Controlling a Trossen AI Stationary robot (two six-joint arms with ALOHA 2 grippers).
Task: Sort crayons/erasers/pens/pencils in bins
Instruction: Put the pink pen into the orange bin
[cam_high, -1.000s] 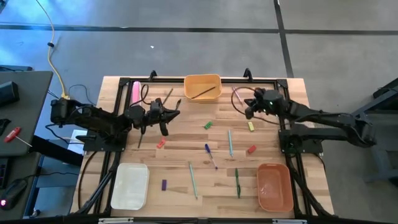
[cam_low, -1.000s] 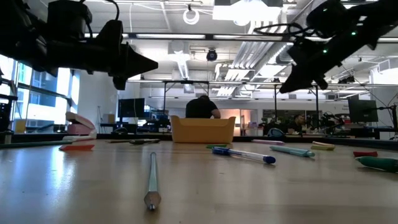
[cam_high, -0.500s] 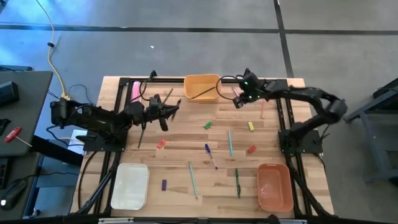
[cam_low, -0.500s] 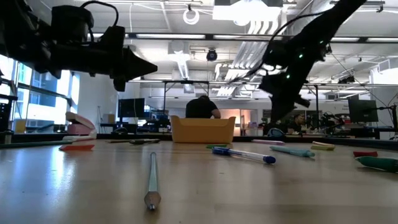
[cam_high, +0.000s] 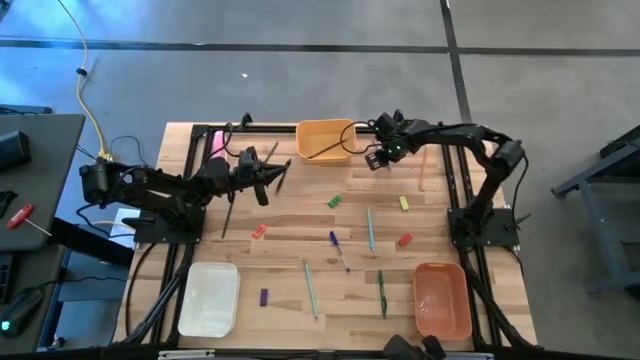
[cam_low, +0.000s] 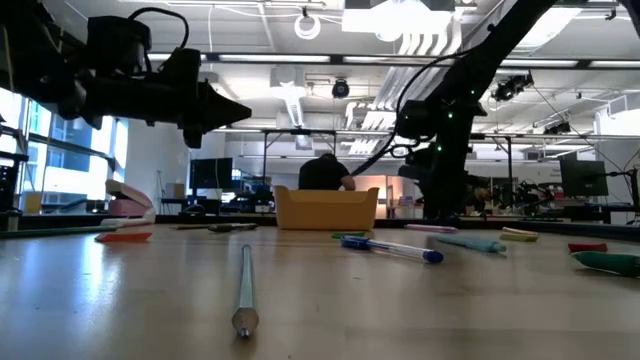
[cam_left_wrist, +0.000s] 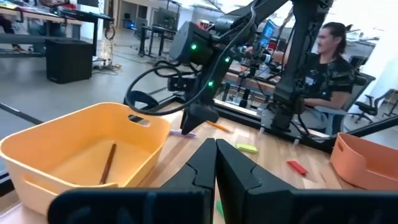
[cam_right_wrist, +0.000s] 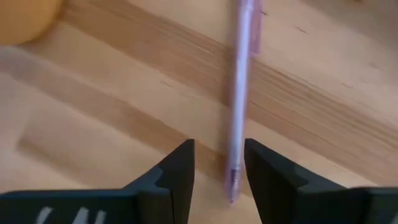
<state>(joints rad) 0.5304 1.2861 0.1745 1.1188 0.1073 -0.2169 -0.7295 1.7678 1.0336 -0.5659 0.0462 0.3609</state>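
At about one o'clock on the table (cam_high: 300, 250), just right of the yellow-orange bin (cam_high: 326, 140), the right gripper (cam_high: 377, 160) is lowered over a pink pen (cam_right_wrist: 239, 87). Its fingers (cam_right_wrist: 177, 171) are parted narrowly, and in the right wrist view the pen's near end lies between them, not yet clamped.

Only the pen's tip is straddled, so a closure so far from the middle could tilt the pen or let it slip out once lifted. With the gap only about three times as wide as the barrel, a slight offset could bring a finger down on top of it and roll it away. The bin wall stands near, and could be nudged by a sideways correction.

Toward eleven o'clock the left gripper (cam_high: 262, 178) is held above the table, closed with nothing seen in it, close to the same bin, in which one pencil (cam_high: 326, 150) lies. Both arms could crowd there.
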